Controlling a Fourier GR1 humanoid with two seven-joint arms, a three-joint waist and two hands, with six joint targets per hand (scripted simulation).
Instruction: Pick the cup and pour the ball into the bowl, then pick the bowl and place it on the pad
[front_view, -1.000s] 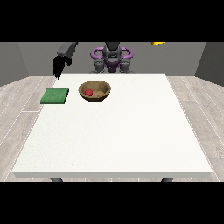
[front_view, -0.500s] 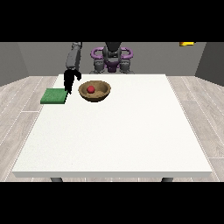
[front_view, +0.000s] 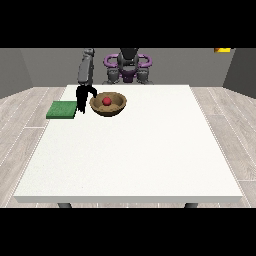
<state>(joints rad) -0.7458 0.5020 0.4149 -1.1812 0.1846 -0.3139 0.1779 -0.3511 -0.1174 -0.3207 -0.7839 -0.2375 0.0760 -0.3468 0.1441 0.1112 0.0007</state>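
Broadly, the large white table (front_view: 135, 150) fills most of the front view, its far edge running below the robot (front_view: 128, 66), which stands small at the top centre with a dark head and purple rings at the shoulders. Grey plank flooring spreads to both sides of the table, and grey walls close off the back.

One grey arm (front_view: 85, 70) comes down from the robot's shoulder at the view's left and ends in the black hand at the view's left (front_view: 81, 99), which hangs low over the table's far left part. That hand sits between the pad and the bowl, just beside the bowl's left rim; whether it touches the rim cannot be told. Its fingers point downward, but they are too small and dark to show whether they are straight or curled, so its state cannot be told. No hand shows at the view's right.

The green pad (front_view: 62, 110) lies flat at the table's far left edge, just left of the hand. The brown wooden bowl (front_view: 117, 107) stands upright on the table, near the pad but apart from it. A red ball (front_view: 106, 101) rests inside the bowl, near its middle. No cup shows on the table.
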